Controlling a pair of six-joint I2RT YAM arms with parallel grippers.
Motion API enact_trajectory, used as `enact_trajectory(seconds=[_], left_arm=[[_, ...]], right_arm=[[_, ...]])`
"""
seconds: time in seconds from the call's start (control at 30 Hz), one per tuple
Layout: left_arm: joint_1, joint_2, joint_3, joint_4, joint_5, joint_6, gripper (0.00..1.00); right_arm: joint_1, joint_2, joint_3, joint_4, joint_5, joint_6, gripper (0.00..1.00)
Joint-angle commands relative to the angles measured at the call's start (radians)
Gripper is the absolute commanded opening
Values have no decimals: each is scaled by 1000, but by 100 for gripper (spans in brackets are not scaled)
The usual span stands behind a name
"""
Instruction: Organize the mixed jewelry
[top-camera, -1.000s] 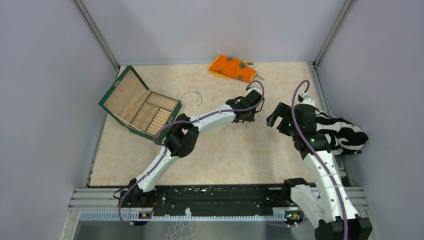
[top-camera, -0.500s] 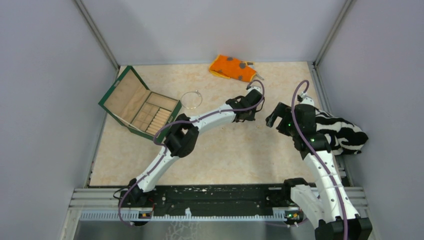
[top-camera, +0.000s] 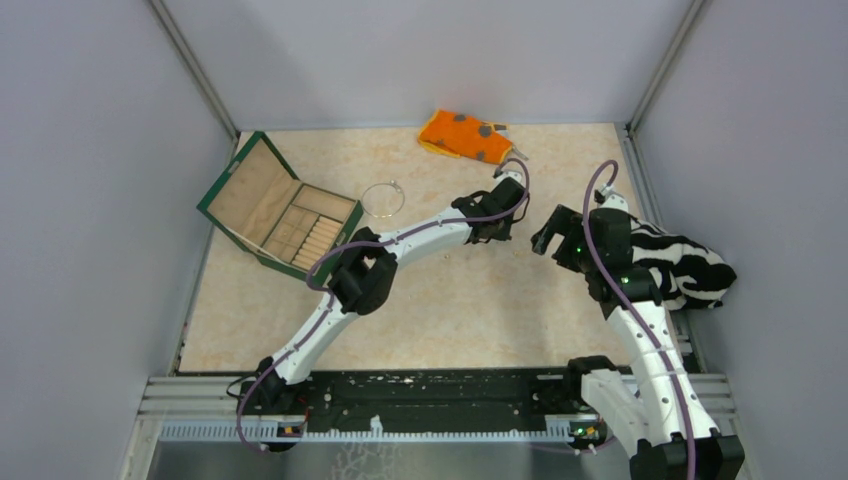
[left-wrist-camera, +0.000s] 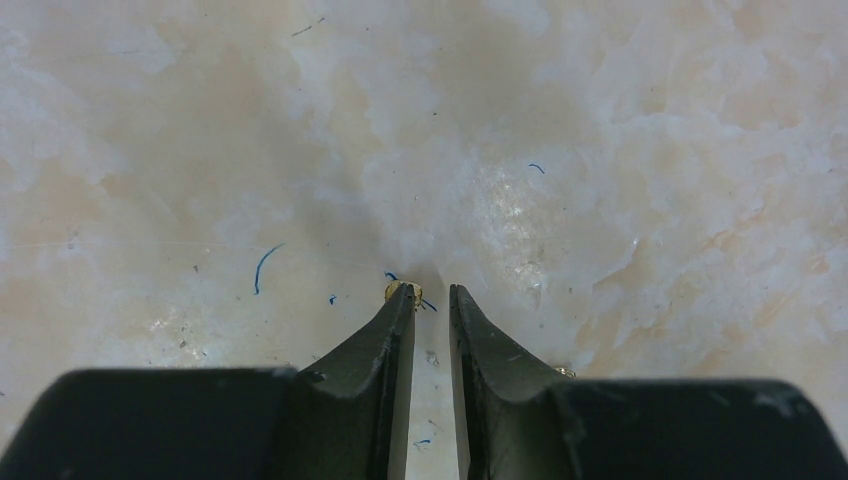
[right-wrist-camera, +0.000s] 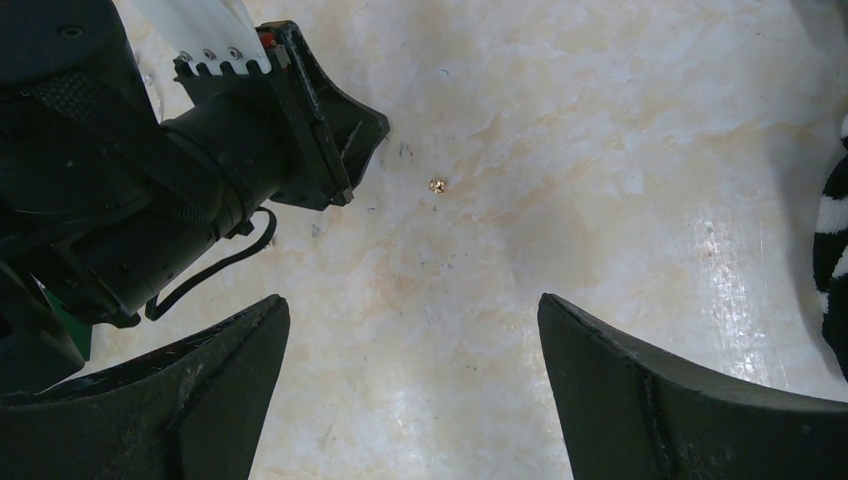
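Note:
A thin silvery bangle (top-camera: 382, 198) lies on the table beside the open box. My left gripper (top-camera: 497, 224) points down at the table's middle. In the left wrist view its jaws (left-wrist-camera: 430, 292) stand a narrow gap apart with nothing between them. A tiny gold piece (left-wrist-camera: 397, 290) lies at the left fingertip, partly under it. Another tiny gold piece (left-wrist-camera: 566, 372) peeks out beside the right finger. My right gripper (top-camera: 548, 236) is wide open and empty (right-wrist-camera: 410, 300) just right of the left one, above bare table. A gold speck (right-wrist-camera: 437, 185) lies ahead of it, near the left gripper (right-wrist-camera: 330, 130).
An open green jewelry box (top-camera: 280, 210) with wooden compartments stands at the left. An orange grey-spotted cloth (top-camera: 462, 135) lies at the back. A black-and-white striped cloth (top-camera: 685, 265) lies at the right edge beside the right arm. Grey walls surround the table.

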Motion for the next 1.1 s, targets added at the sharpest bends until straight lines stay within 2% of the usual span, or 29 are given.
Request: enact_trajectory(seconds=[0.0,0.13,0.8,1.07], left_arm=[[4,20,34,6,-1,7,25],[4,21,32,5,2,3,22],[13,27,19,-4,12,-20,21],[18,13,11,2,12,-20,13]], right_arm=[[-7,-10,4,27,1,0,93],[-6,-8,3,28,-1,2,93],[-7,-9,2,27,-4,3,93],[-7,-15,1,19,0,3,93]])
